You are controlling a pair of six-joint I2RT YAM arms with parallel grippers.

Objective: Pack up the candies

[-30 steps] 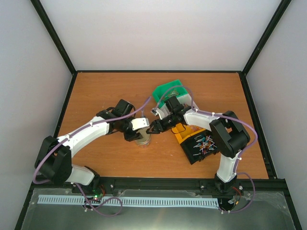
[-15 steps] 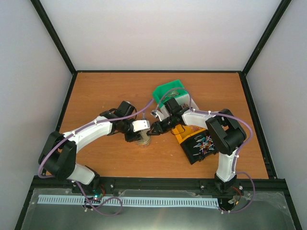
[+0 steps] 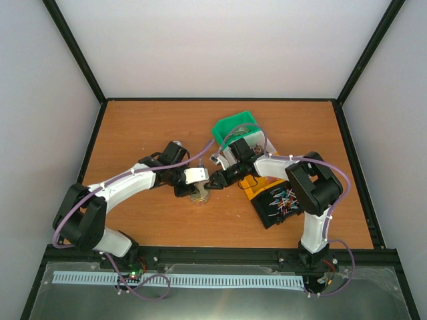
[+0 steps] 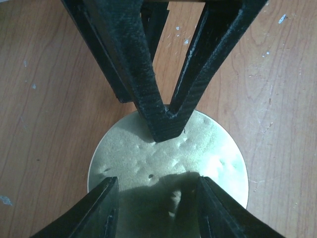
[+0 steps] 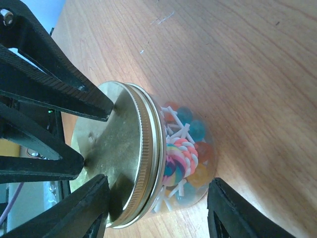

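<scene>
A small clear jar (image 3: 198, 195) with a gold lid (image 4: 168, 158) stands mid-table. It holds candies (image 5: 185, 153): coloured balls and a swirled lollipop with white sticks. More candies (image 3: 281, 200) lie in the black bin (image 3: 267, 217). My left gripper (image 3: 197, 184) is open right over the lid; in the left wrist view (image 4: 157, 183) its fingers stand apart above it, and in the right wrist view their tips touch the lid face. My right gripper (image 3: 211, 179) is open at the jar's right side, its fingers (image 5: 84, 208) spread along the jar from lid to base without clamping it.
A green bin (image 3: 237, 125) stands behind the jar, with a white bin (image 3: 248, 143) partly under the right arm. A yellow bin (image 3: 253, 188) adjoins the black bin at the right. Black frame rails edge the wooden table (image 3: 147, 127).
My right gripper has lowered slightly, staying beside the jar. My left arm has shifted slightly, with its gripper staying over the lid. The jar has not moved.
</scene>
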